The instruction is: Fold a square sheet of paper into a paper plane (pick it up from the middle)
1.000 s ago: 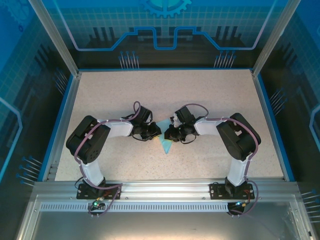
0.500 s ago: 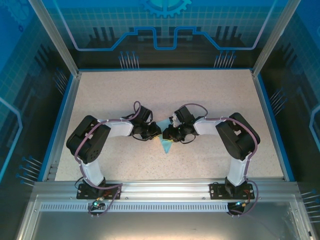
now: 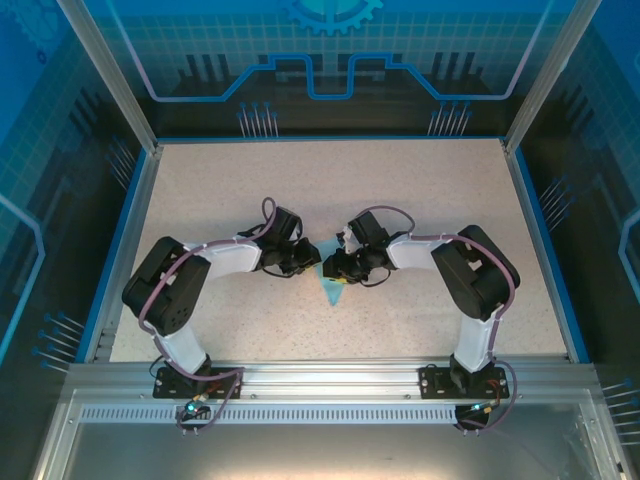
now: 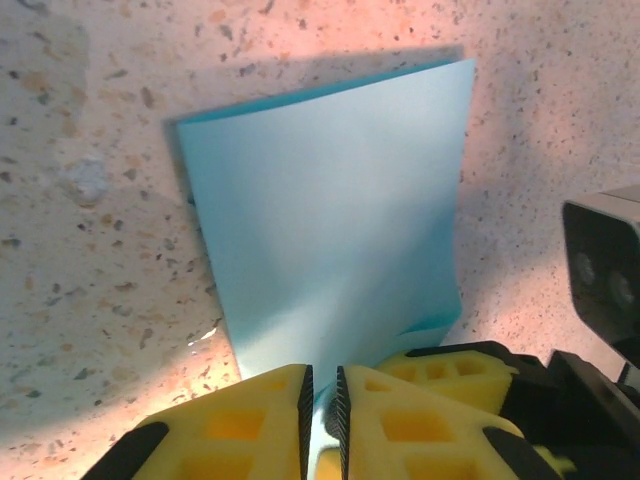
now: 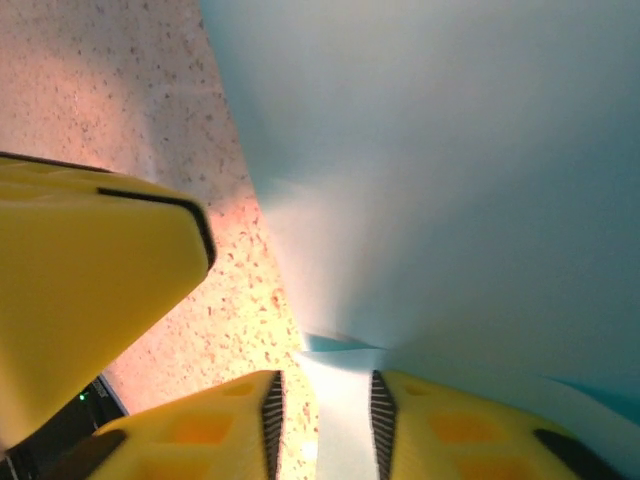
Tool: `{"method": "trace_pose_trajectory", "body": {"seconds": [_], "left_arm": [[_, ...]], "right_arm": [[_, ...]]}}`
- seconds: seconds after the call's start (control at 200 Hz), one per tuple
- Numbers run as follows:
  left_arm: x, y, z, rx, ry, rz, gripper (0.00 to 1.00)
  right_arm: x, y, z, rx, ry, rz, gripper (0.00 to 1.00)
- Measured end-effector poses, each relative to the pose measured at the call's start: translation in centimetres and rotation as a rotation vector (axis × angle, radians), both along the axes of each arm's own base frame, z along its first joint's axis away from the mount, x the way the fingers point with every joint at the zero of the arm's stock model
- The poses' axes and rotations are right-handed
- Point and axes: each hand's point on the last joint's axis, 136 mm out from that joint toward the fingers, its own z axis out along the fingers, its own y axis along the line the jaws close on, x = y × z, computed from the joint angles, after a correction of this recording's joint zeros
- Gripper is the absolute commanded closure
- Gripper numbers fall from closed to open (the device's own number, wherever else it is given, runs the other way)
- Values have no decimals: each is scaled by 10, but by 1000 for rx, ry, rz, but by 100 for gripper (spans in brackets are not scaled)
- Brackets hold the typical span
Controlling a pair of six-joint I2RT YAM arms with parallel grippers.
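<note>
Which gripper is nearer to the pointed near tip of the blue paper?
Right. The right gripper is just behind the tip of the paper; the left gripper sits farther, toward its far left corner.

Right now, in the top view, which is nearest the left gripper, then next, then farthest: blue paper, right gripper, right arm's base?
1. blue paper: pinched in the left gripper, mid-table.
2. right gripper: just beside it, to the right.
3. right arm's base: far off at the near right edge.
</note>
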Motion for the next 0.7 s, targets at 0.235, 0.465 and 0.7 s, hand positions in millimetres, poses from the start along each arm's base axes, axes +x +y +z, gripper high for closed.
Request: {"method": "trace_pose_trajectory", "body": {"seconds": [0.235, 0.465, 0.7], "left_arm": [[-8, -9, 4, -32, 13, -39, 85], [-19, -21, 4, -44, 23, -83, 90], [-23, -22, -3, -34, 41, -88, 94]], "right_arm": [[1, -5, -6, -32, -7, -9, 90], [1, -5, -6, -35, -12, -5, 94], [1, -5, -6, -36, -11, -6, 95]]}}
